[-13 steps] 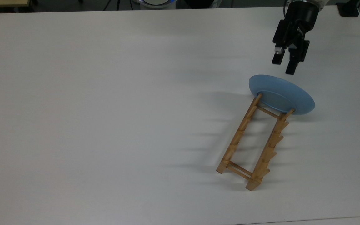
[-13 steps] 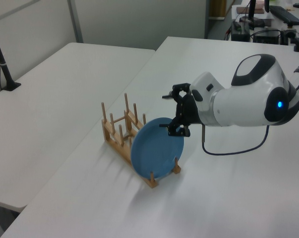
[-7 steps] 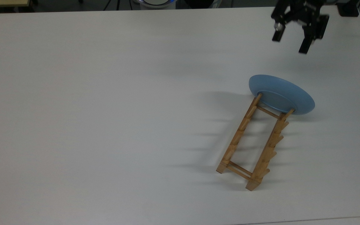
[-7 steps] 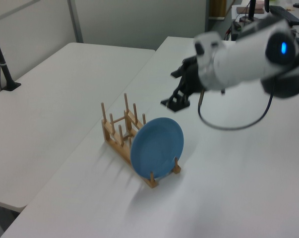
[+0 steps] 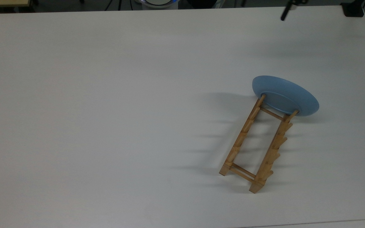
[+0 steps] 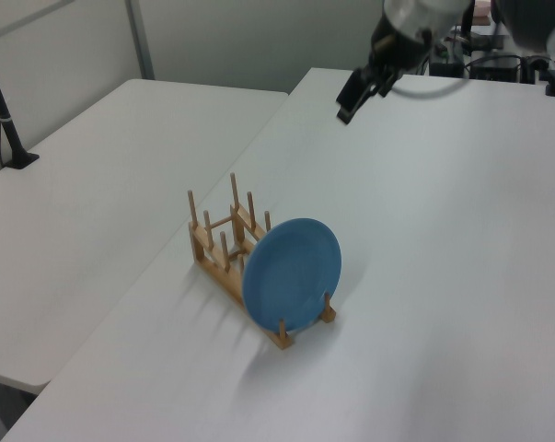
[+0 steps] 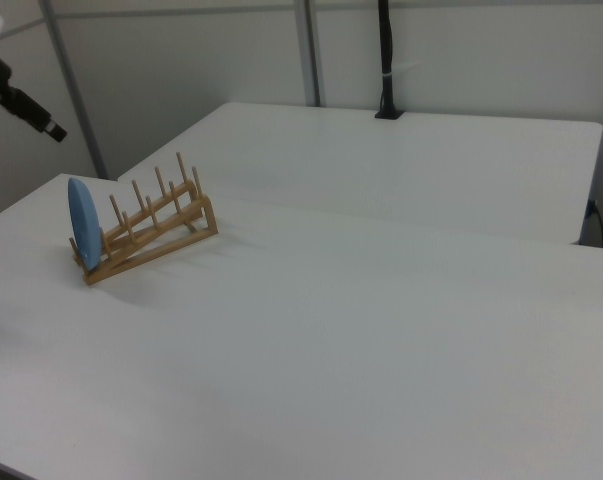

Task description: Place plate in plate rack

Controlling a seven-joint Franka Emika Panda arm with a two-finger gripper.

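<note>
Since 1.0 s ago the jaws (image 6: 349, 99) have pulled up and away from the plate (image 5: 285, 95); whether spread, cannot tell. Plate stands well below them, in the plate rack (image 5: 258, 145) end slot on the surface (image 5: 106, 95). Judged: placement done; only retreat left.

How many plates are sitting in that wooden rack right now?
1. A round light-blue plate stands on edge in the end slot of the long light-wood peg rack, at the end nearest the left view's camera. The other slots look bare.
</note>
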